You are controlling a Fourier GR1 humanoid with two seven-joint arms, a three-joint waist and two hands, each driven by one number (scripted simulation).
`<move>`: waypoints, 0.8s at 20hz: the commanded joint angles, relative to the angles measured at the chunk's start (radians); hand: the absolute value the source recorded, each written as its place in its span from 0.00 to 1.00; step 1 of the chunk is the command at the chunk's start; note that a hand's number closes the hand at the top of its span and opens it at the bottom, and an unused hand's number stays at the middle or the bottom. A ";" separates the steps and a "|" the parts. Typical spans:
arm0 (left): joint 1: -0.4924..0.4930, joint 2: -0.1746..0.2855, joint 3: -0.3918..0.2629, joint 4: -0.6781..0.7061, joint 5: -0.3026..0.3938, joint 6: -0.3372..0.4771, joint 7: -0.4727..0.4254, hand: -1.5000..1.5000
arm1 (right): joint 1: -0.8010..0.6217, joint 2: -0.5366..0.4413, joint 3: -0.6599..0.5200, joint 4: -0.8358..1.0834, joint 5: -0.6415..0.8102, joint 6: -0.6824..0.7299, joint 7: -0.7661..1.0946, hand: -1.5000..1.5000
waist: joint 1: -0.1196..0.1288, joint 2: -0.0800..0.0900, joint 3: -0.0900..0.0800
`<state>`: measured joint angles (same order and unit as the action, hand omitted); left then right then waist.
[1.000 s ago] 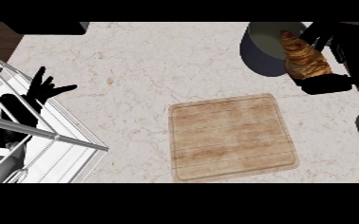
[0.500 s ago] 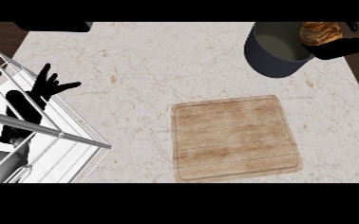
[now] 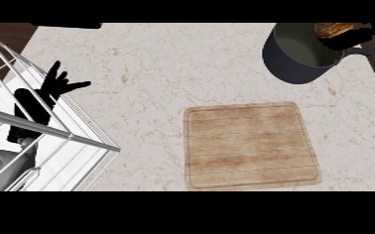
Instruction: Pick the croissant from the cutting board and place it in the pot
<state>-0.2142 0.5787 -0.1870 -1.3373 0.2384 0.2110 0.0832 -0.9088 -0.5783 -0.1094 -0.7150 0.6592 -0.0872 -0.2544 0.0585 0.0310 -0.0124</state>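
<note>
Above pot (image 3: 294, 65) rim: croissant (image 3: 333, 29) in right hand (image 3: 348, 40); left hand (image 3: 54, 87) beside rack (image 3: 77, 140).

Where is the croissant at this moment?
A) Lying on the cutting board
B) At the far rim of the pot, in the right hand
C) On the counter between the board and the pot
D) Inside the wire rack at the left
B: the croissant shows at the top right, over the far rim of the pot, with the right hand curled at it; the cutting board is bare.
</note>
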 commanded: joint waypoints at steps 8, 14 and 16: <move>0.003 -0.039 -0.035 0.012 -0.030 0.049 -0.038 0.50 | -0.117 0.068 -0.041 0.369 0.034 -0.100 -0.090 0.00 | 0.042 0.007 0.016; 0.023 -0.037 -0.044 0.012 -0.025 0.049 -0.052 0.50 | -0.161 0.056 -0.095 0.448 -0.018 -0.033 -0.181 0.00 | 0.052 0.006 0.017; 0.043 -0.026 -0.056 -0.027 -0.019 0.047 -0.050 0.50 | -0.161 0.075 -0.111 0.470 -0.030 -0.044 -0.189 0.00 | 0.059 0.001 0.017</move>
<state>-0.2709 0.5718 -0.2296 -1.3059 0.2438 0.2147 0.0583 -1.0573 -0.5303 -0.1952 -0.2933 0.6478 -0.1211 -0.4110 0.1014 0.0448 -0.0091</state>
